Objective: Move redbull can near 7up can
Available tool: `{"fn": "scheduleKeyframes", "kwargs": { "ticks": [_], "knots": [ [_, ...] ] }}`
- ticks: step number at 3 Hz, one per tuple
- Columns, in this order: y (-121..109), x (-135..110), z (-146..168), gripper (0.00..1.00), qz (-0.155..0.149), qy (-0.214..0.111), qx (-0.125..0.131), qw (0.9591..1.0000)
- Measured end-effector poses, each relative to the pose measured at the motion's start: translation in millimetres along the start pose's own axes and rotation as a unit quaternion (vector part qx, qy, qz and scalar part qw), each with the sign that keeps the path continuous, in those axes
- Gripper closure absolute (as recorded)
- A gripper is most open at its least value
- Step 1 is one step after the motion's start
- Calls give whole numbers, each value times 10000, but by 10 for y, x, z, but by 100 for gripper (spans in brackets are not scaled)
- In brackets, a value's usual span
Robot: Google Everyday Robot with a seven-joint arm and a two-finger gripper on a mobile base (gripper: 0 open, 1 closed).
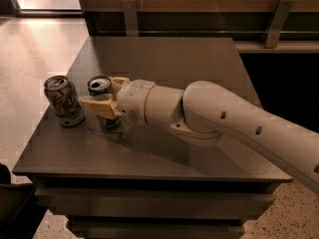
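Redbull can [99, 85] between the open fingers of the end effector [98, 92]
The can is between the open fingers [97, 106] and stands on the counter [174, 59]. The 7up can [63, 101] is seen just past the fingertips. The slim can is thought light, thin and slippery, so a soft squeeze at the middle is wanted.

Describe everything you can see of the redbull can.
The redbull can is slim, dark blue with a silver top, metal-looking, upright on the grey table, beside the 7up can with a gap between. The gripper is open around it: one of its fingers crosses the front, the other sits behind, hiding its middle.
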State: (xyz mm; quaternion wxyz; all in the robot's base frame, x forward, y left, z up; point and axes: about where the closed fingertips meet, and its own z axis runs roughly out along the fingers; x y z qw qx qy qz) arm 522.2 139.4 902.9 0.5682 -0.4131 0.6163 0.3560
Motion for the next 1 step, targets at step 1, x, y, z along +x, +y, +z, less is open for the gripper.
{"fn": "scheduleKeyframes", "kwargs": {
  "ticks": [1],
  "knots": [
    [14, -7, 10, 0, -7, 0, -14, 10000]
  ]
}}
